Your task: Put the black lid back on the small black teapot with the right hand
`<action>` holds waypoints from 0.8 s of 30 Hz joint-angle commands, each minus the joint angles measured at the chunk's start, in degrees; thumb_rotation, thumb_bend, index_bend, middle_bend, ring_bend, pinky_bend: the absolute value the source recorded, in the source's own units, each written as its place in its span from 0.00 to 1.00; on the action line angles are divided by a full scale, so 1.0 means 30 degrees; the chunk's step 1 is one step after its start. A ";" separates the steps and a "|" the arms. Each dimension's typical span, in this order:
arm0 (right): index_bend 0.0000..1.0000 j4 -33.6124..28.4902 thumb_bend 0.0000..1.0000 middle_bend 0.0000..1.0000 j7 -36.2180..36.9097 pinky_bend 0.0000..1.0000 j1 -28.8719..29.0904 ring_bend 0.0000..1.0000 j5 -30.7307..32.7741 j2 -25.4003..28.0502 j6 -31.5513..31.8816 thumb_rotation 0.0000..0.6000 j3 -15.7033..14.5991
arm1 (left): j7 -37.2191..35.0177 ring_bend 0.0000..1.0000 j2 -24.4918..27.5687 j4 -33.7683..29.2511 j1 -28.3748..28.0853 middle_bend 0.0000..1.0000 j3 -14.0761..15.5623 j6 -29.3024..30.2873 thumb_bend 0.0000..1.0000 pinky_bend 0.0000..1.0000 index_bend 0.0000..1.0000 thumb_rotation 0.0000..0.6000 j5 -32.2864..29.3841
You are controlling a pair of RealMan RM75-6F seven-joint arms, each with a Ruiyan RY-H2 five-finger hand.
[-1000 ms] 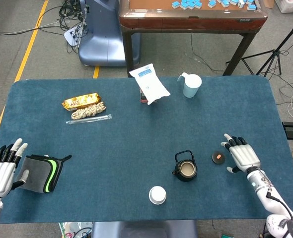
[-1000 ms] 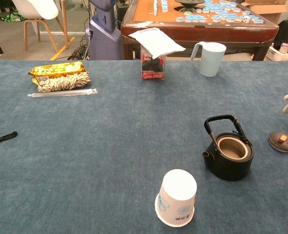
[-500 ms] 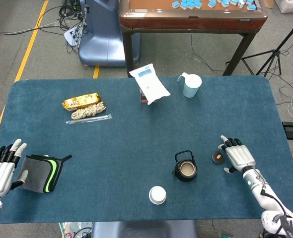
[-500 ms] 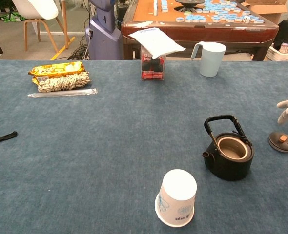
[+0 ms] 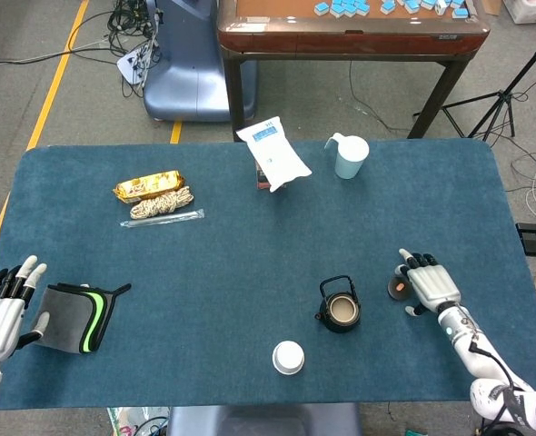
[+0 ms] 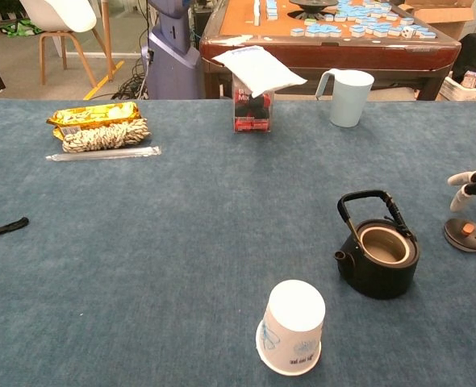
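Nearest the robot a white paper cup (image 6: 293,326) stands upside down, and just beyond it the teapot (image 6: 379,256) sits uncovered, its handle (image 6: 369,201) raised over the open mouth. To the pot's right, apart from it, the lid (image 6: 466,235) lies flat on the cloth (image 5: 250,263) with its small orange knob up. The right hand (image 5: 427,284) hovers over the lid's far side, fingers spread and holding nothing; in the chest view only its fingertips (image 6: 462,187) show at the frame edge, above the lid and not plainly touching it. The left hand (image 5: 3,309) is open too, idle at the near left corner beside a grey pouch (image 5: 75,316). Farther back lie a snack bar, a rope coil and a straw (image 5: 162,218), then a white bag (image 5: 274,153) and a pale blue jug (image 5: 350,156). The knob looks small, so a pinch that closes off-centre could skid the lid away or tip it on edge. Later, the raised handle crosses the opening; a lid brought in level from the side may strike it and nudge the pot toward the cup.
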 commanded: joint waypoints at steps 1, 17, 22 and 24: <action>0.24 0.0107 0.21 0.00 -0.0031 0.00 0.0096 0.00 0.0101 -0.0078 -0.0082 1.00 -0.0031 | -0.0062 0.00 -0.0008 0.0034 0.0000 0.00 0.0004 -0.0009 0.39 0.00 0.00 1.00 0.0000; 0.26 0.0736 0.21 0.00 0.0068 0.00 0.0582 0.00 0.0561 -0.0562 -0.0404 1.00 -0.0093 | -0.0671 0.00 -0.0132 0.0549 0.0100 0.00 0.0121 0.0126 0.39 0.00 0.00 1.00 0.0235; 0.26 0.0831 0.21 0.00 0.0021 0.00 0.0699 0.00 0.0615 -0.0736 -0.0416 1.00 -0.0148 | -0.0819 0.00 -0.0185 0.0730 0.0099 0.00 0.0130 0.0091 0.39 0.00 0.00 1.00 0.0237; 0.26 0.0864 0.21 0.00 -0.0011 0.00 0.0741 0.00 0.0666 -0.0786 -0.0419 1.00 -0.0173 | -0.0911 0.00 -0.0202 0.0813 0.0107 0.00 0.0132 0.0089 0.39 0.00 0.00 1.00 0.0237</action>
